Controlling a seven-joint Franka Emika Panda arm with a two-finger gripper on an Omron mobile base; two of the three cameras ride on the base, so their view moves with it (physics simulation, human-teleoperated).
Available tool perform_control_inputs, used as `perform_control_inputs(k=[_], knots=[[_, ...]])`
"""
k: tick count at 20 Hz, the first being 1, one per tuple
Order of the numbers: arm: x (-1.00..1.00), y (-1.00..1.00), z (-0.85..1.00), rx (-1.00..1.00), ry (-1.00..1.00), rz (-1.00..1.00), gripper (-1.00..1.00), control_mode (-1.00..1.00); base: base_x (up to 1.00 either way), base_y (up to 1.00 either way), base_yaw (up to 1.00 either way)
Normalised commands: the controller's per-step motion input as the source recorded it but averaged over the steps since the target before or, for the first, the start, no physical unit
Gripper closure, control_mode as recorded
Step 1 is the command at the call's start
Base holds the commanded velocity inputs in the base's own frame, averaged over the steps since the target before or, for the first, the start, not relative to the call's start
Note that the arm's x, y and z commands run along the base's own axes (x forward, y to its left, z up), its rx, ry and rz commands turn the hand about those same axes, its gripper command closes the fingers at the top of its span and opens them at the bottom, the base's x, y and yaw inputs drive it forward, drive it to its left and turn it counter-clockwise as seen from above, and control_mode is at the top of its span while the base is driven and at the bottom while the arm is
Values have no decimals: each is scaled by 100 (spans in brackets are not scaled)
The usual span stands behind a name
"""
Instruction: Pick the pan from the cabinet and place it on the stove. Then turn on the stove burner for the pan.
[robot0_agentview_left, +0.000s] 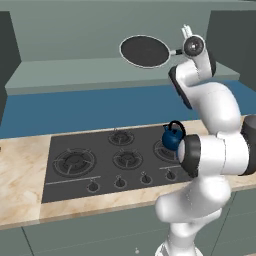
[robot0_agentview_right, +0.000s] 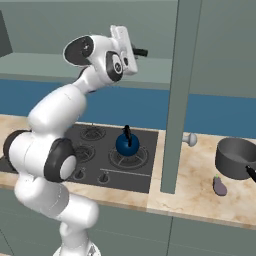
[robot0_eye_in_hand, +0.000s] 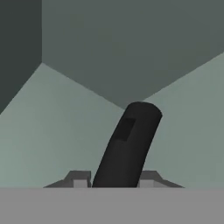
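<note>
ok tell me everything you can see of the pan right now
The pan is a shallow, flat, round black disc with a thin pale rim and a short dark handle, dull like coated metal. It sits tilted inside the open cabinet, just above the shelf; whether it touches the shelf is unclear. The gripper is shut on the handle, a finger on each side. Nothing else touches it.
</note>
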Motion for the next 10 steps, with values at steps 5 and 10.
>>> perform_control_inputs(k=[5,10], knots=[[-97,0,0,7,-7,-8,100,-100,0,0,0],[-100,0,5,7,-2,-4,100,-100,0,0,0]])
